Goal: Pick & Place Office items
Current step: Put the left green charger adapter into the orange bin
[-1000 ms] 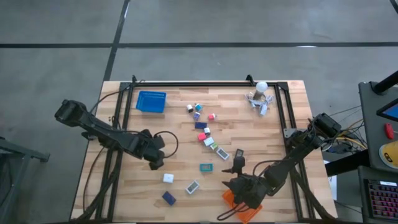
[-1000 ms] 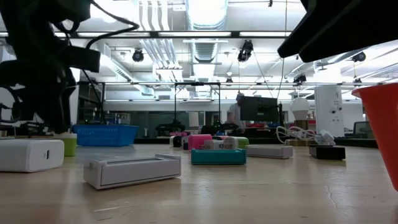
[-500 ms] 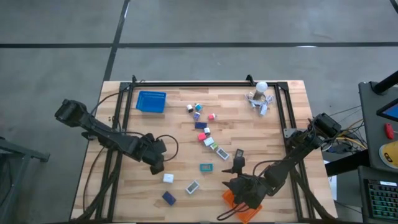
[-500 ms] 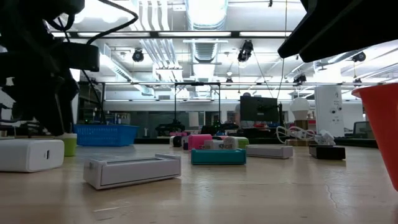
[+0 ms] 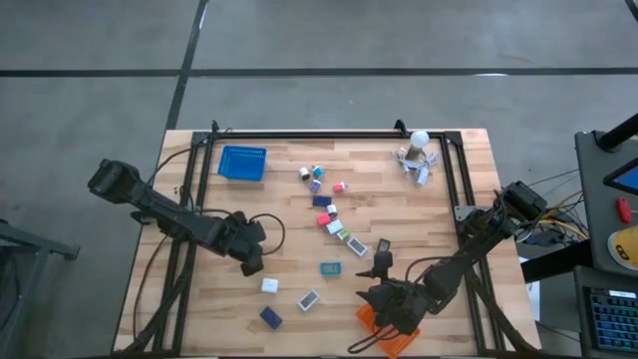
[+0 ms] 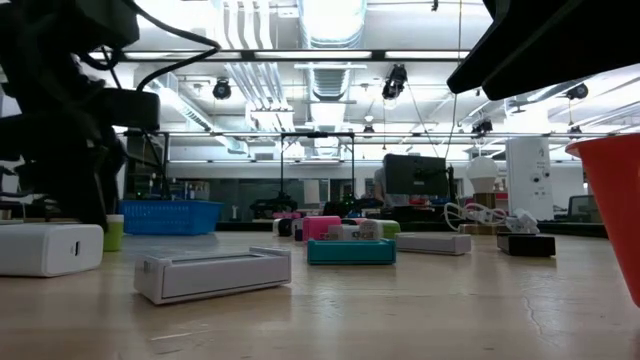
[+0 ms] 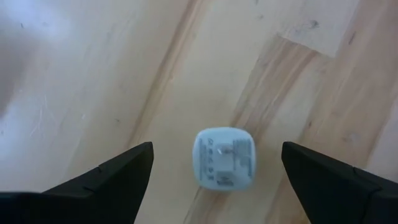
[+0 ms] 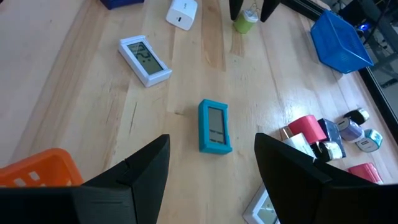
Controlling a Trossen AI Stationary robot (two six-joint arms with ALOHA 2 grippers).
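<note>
The left gripper [image 5: 252, 267] hangs over the near-left part of the wooden table [image 5: 399, 214], its 2 fingers [image 7: 106, 180] spread wide. Between them, on the wood below, lies a small green roll [image 7: 224, 157], untouched. Just nearer than that gripper sits a white adapter block [image 5: 269, 285], with a white display box [image 5: 308, 299] to its right and a dark blue block [image 5: 270, 317] at the near edge.

The right gripper [image 5: 382, 299] hovers over the orange basket [image 5: 391, 337] at the near right, fingers parted and holding nothing. A teal display box [image 8: 215, 126] lies just to its left. Farther off, pink, white and blue items [image 5: 329, 214] string across the middle. The blue basket [image 5: 242, 164] stands at the far left.
</note>
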